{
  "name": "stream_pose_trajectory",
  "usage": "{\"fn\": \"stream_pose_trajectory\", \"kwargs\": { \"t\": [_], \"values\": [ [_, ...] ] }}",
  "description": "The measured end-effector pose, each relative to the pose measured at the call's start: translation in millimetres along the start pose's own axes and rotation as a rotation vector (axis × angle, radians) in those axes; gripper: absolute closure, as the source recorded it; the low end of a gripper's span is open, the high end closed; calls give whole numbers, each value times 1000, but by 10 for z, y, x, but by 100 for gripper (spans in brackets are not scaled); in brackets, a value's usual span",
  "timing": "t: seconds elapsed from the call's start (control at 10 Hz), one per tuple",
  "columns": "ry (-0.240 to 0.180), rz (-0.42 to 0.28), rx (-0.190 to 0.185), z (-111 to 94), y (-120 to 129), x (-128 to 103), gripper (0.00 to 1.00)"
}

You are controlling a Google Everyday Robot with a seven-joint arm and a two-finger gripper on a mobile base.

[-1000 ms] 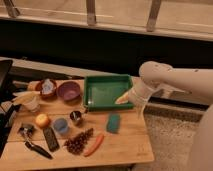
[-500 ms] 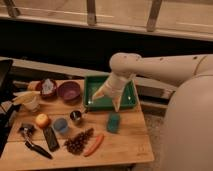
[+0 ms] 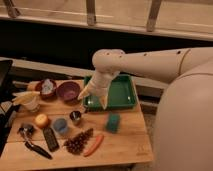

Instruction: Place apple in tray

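**Wooden bench with apple at the left and a robot pincer over the green tray**

Wooden bench [image 3: 122,146] fills the lower half of the view, crowded with small items. Nearest the front edge, from left to right, lie a black-handled tool [image 3: 35,149], a dark remote control [image 3: 50,139], a dark bunch that looks like grapes [image 3: 77,142], and a long orange carrot [image 3: 94,144].

One row further back, the apple [image 3: 42,120] sits on the bench at the left, small, round and yellow-orange. Just to its right stands a blue cup [image 3: 61,125], then a small metal cup [image 3: 76,117]. A green sponge block [image 3: 113,122] lies further right.

Behind these, at the left, is a pale cup [image 3: 29,101] with something yellow across it, a dark red bowl [image 3: 46,87] holding something white, and a round purple bowl [image 3: 67,91]. To their right sits the tray [image 3: 125,95], green and rectangular with a raised rim, well apart from the apple.

A thick white arm [image 3: 150,62] reaches in from the right and bends down over the tray's left end. The pincer [image 3: 92,100] hangs at the tray's front left corner, well above the bench. Its two pale fingers [image 3: 84,93] are spread apart, with the tray's green showing between them.

Beyond the bench runs a dark wall, with bright window posts above.
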State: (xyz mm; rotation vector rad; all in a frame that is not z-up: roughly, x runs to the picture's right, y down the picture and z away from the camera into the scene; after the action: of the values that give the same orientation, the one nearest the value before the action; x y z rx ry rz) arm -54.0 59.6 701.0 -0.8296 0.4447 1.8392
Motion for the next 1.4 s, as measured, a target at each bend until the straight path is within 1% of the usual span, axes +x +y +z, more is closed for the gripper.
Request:
{"fn": "stream_pose_trajectory", "kwargs": {
  "t": [0.1,0.2,0.3,0.4,0.5,0.6,0.7,0.9,1.0,1.1,1.2,1.4],
  "values": [
    [3,-1,1,11,8,2,20],
    [-3,-1,5,0,-13,-31,20],
    [-11,-12,11,-7,14,-97,20],
    [-17,-43,17,-10,118,-211,20],
    [-20,-80,27,11,265,-336,20],
    [-22,-113,35,48,442,-408,20],
    [-19,-146,41,101,629,-438,20],
    [-19,-240,51,250,1143,-494,20],
    [-15,-285,52,318,1352,-490,20],
    [-6,-342,50,395,1606,-441,20],
    [17,-395,44,476,1794,-341,20],
    [64,-490,57,580,2008,-113,20]
  ]
}}
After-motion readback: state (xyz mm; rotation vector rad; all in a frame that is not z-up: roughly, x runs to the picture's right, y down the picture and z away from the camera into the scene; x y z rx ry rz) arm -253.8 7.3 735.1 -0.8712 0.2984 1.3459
